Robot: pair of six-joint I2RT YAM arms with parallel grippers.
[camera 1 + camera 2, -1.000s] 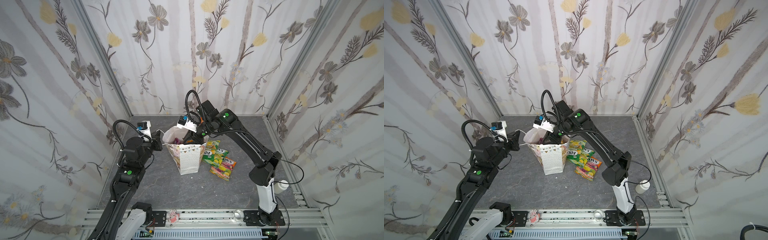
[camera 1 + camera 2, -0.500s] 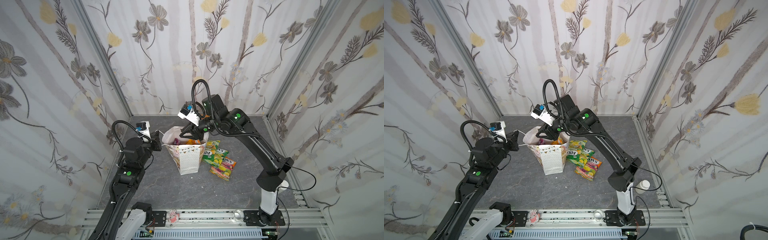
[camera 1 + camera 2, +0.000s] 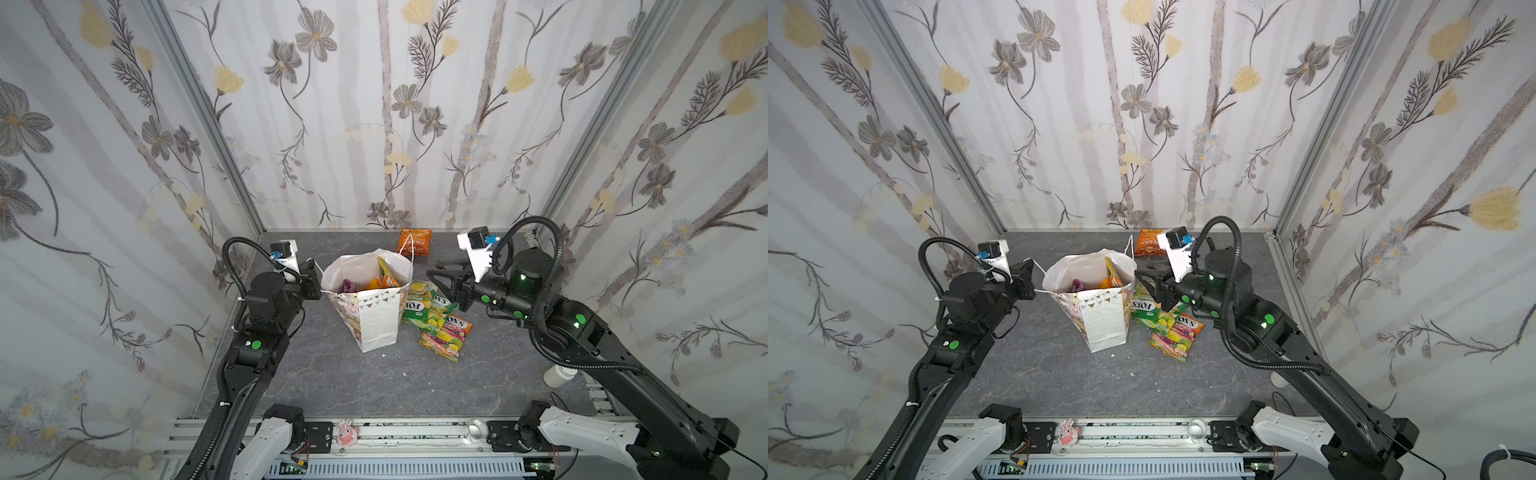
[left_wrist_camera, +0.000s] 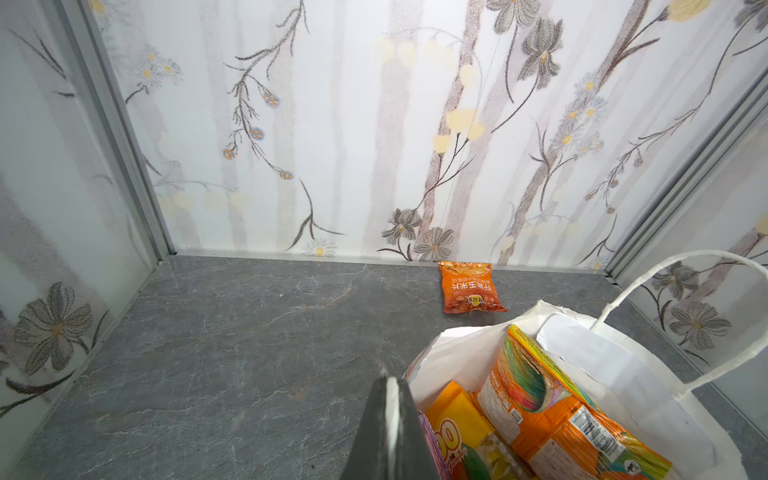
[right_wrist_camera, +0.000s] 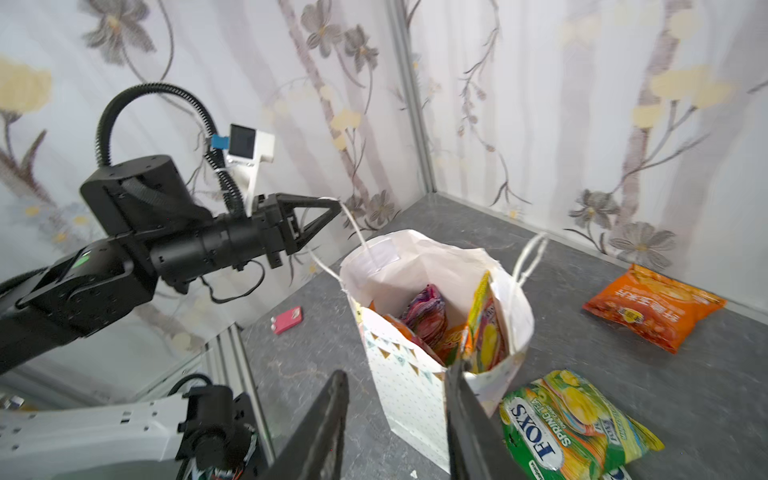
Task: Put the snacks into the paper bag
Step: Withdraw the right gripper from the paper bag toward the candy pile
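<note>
The white paper bag [image 3: 376, 318] [image 3: 1105, 322] stands upright mid-table, mouth open. Inside it are a purple-pink snack [image 5: 424, 309] and orange snacks [image 4: 552, 399]. My left gripper [image 3: 316, 270] [image 4: 390, 386] is shut on the bag's cord handle [image 5: 353, 222] and holds it out to the left. My right gripper [image 3: 433, 269] [image 5: 397, 370] is open and empty, just right of the bag's rim, above the FOX'S snacks [image 3: 428, 307] [image 5: 569, 419]. Another orange snack [image 3: 415, 242] [image 4: 469, 286] lies near the back wall.
A second FOX'S packet [image 3: 446, 337] lies right of the bag. A small flat red-pink object [image 5: 286, 320] lies on the table on the left arm's side. A white bottle [image 3: 559, 374] stands at the right edge. Patterned walls [image 3: 374, 124] enclose three sides.
My right gripper has come up out of the bag's mouth, drawn back to the right and opened wider. The left gripper and the bag have stayed in place.
</note>
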